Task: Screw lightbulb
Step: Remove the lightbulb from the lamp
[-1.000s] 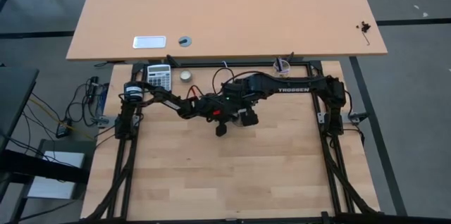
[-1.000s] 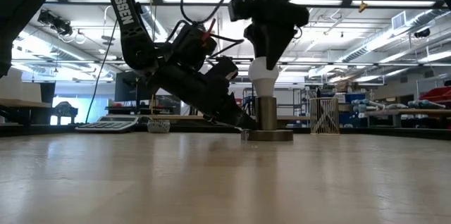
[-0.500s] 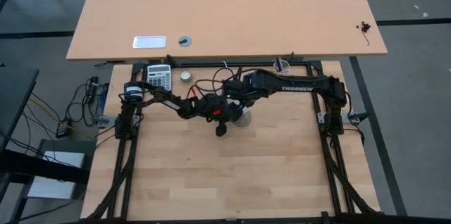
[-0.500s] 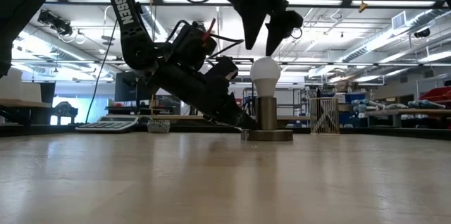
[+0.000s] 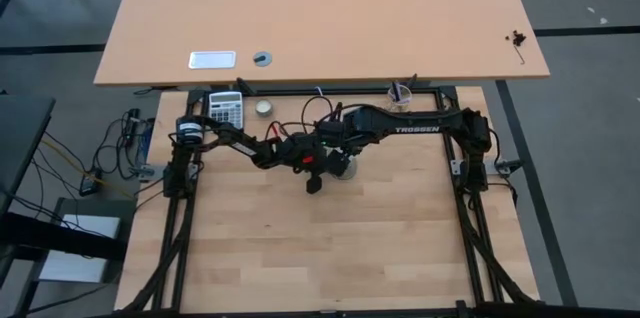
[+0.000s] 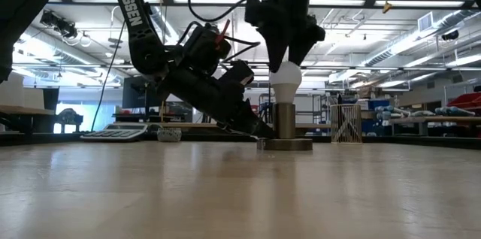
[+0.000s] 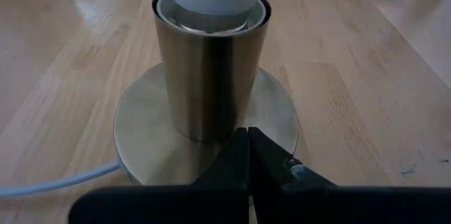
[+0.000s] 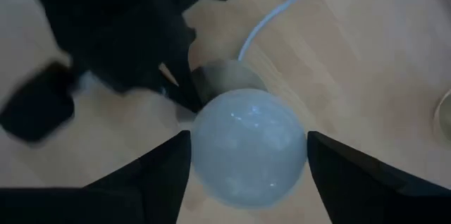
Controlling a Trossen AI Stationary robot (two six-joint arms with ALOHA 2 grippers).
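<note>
**Bulb seated in socket, right gripper over it**

High: both arms meet over the socket base [image 5: 343, 169], at mid table.

Low: lightbulb [image 6: 285, 83] sits upright in the socket's metal tube, right gripper [image 6: 286, 60] directly above, fingers down around the globe's top. Left gripper [image 6: 256, 129] angles down to the base's near edge.

Left wrist: left fingers pressed together, tips touching the base disc just beside the tube; white cord [image 7: 49, 182] exits the base.

Right wrist: fingers [image 8: 151, 182] spread either side of the globe; contact can't be confirmed.
</note>
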